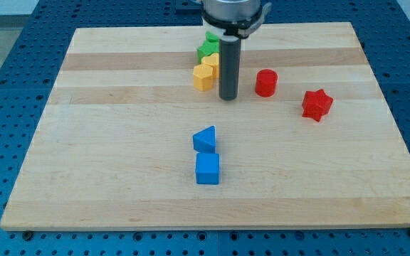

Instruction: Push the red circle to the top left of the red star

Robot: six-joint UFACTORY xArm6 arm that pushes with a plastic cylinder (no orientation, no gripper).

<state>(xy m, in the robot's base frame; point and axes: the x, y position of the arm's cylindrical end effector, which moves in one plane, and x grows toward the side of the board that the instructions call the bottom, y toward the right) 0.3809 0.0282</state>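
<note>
The red circle (265,82) stands on the wooden board right of the middle, toward the view's top. The red star (317,104) lies to its right and slightly lower, a short gap apart. My tip (228,97) rests on the board just left of the red circle, with a small gap between them. It stands right beside the yellow blocks on its left.
A yellow hexagon block (203,77) and a second yellow block (211,65) sit left of the rod, with two green blocks (207,47) above them. A blue triangle block (205,139) and a blue cube (207,169) lie at the board's middle bottom. The board's edge (212,225) runs along the bottom.
</note>
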